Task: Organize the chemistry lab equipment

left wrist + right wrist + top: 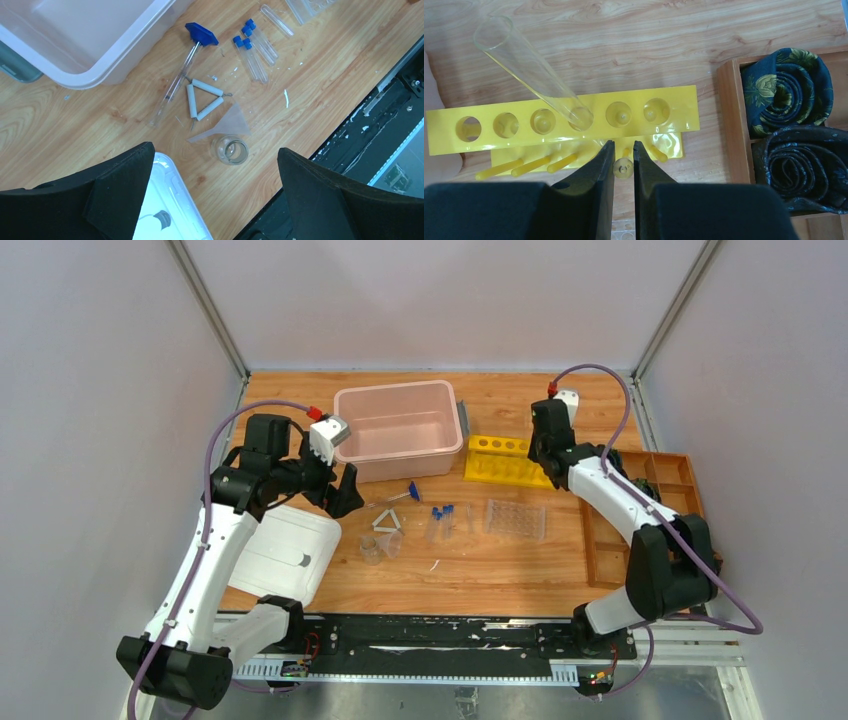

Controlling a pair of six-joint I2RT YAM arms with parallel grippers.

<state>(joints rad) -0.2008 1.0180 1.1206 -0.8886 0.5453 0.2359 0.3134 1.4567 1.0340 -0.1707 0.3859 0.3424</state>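
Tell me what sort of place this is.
Probably a robot test cell staged as a chemistry bench: a yellow tube rack and blue-capped tubes sit on a wooden table, with robot arms at its near edge and plain grey panels around.

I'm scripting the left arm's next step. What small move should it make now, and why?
Probably lower the left end effector straight down over the small clear cup: its jaws stand wide open, and the cup stands loose on the table almost midway beneath them, near the white triangle.
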